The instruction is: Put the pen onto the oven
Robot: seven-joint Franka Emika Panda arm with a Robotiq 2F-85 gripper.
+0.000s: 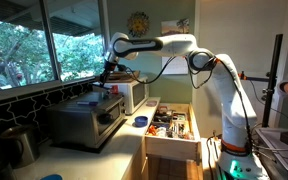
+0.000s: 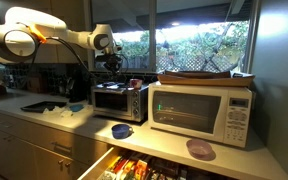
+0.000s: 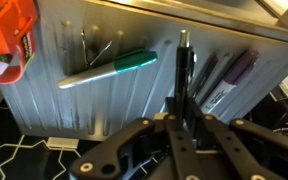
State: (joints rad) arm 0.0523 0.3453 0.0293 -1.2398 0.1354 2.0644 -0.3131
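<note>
In the wrist view, at the far left, we saw an orange object (image 3: pixel 8 40) lying at the edge of the ribbed silver top of the oven (image 3: pixel 114 115). To its right a green-capped marker (image 3: pixel 109 68) lay flat across the ribs. Right of centre was the pen (image 3: pixel 184 70), a slim dark one, pinched between the fingers of the hand (image 3: pixel 187 118). The fingers were drawn in tight on its lower barrel, and its tip pointed away from the camera over the metal. We could not tell whether the far end touched the top. Further right lay a few more dark pens (image 3: pixel 229 75). In an exterior view the hand (image 2: pixel 110 64) hung just above the oven (image 2: pixel 119 102), with the white microwave (image 2: pixel 202 112) on the tabletop beside it. We judged the pen light and stiff, with a smooth round barrel that could slide in the pads or roll once freed. A hold near mid-barrel seemed best to us, lowered until the pen lay along the ribs before letting go.
</note>
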